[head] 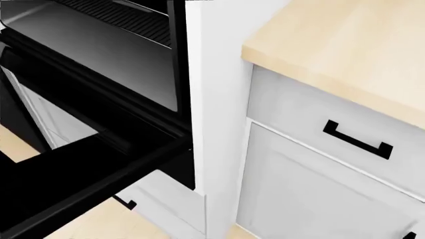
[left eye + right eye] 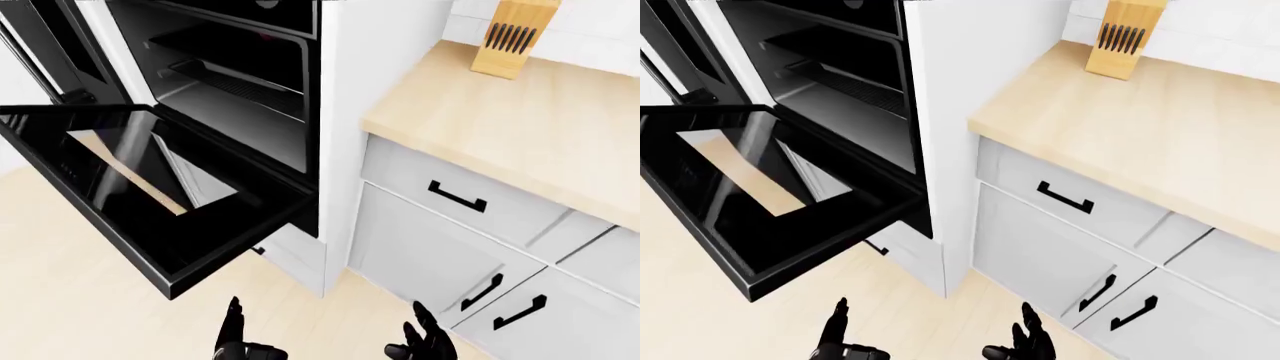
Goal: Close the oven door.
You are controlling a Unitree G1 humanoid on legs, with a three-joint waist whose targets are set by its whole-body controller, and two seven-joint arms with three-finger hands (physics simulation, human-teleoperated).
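Oven door [image 2: 150, 187] is hanging fully open, lying approx. flat w/ its glass facing up, filling the left half of the left-eye view; its near edge is jutting out toward the view's bottom; the oven [image 2: 235, 82] cavity w/ racks is showing above it, top left. Task is looking not yet started: nothing is touching the door, so the whole lift-and-swing-up is left to do. Left robot hand [image 2: 243, 341] is showing at the bottom edge, fingers spread wide, holding nothing, sitting just below the door's near corner but apart from it; right robot hand [image 2: 428, 343] is likewise spread wide and empty, nearer the white cabinet [image 2: 430, 247] w/ black handles. Wood-topped counter [image 2: 520, 127] is running along the right, carrying a knife block [image 2: 508, 34] at top. Judging by this, getting a hand under the door's edge is the next need.
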